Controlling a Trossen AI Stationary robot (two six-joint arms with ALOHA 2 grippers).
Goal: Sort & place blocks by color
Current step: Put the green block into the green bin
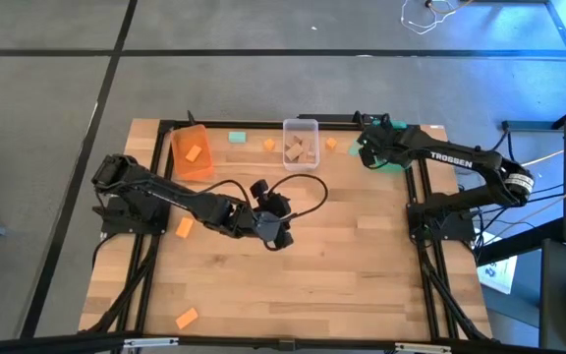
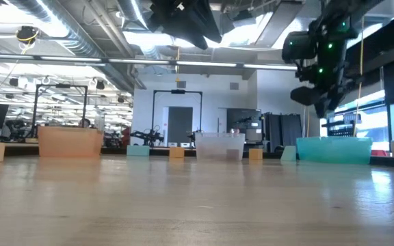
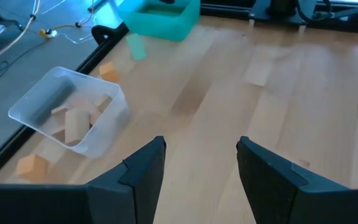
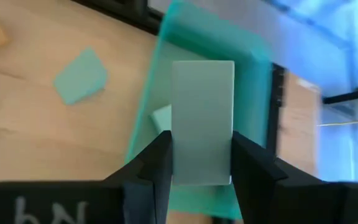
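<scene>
**Right tool gripping a teal block over the teal bin**

From above, the right arm is reaching across the far right corner of the wooden counter (image 1: 293,285), its right tool (image 1: 369,149) hanging over the teal bin (image 1: 393,157). The left arm is stretching toward the middle of the counter, where the left tool (image 1: 275,228) is sitting over bare wood. Along the far edge, an orange bin (image 1: 191,152) is holding an orange block (image 1: 194,152), and a clear bin (image 1: 301,144) is holding plain wooden blocks (image 1: 301,150). A teal block (image 1: 237,138) and an orange block (image 1: 269,145) are lying between those two bins, and another orange block (image 1: 331,144) is lying just right of the clear bin. More orange blocks are lying loose by the left arm (image 1: 184,227) and near the front edge (image 1: 187,318).

At counter level, the right tool (image 2: 327,102) is hovering above the teal bin (image 2: 334,149), clear of its rim, with the orange bin (image 2: 70,142) and clear bin (image 2: 219,145) lined up farther along.

Through the left wrist, the left tool (image 3: 201,162) is standing with its fingers (image 3: 143,171) wide apart and nothing between them, the clear bin (image 3: 73,112) with its wooden blocks (image 3: 76,121) lying ahead.

Through the right wrist, the right tool (image 4: 197,162) is clamping a pale teal block (image 4: 202,121) between both fingers (image 4: 151,165), directly over the teal bin (image 4: 253,56). Another teal block (image 4: 81,76) is lying on the counter beside that bin.
</scene>
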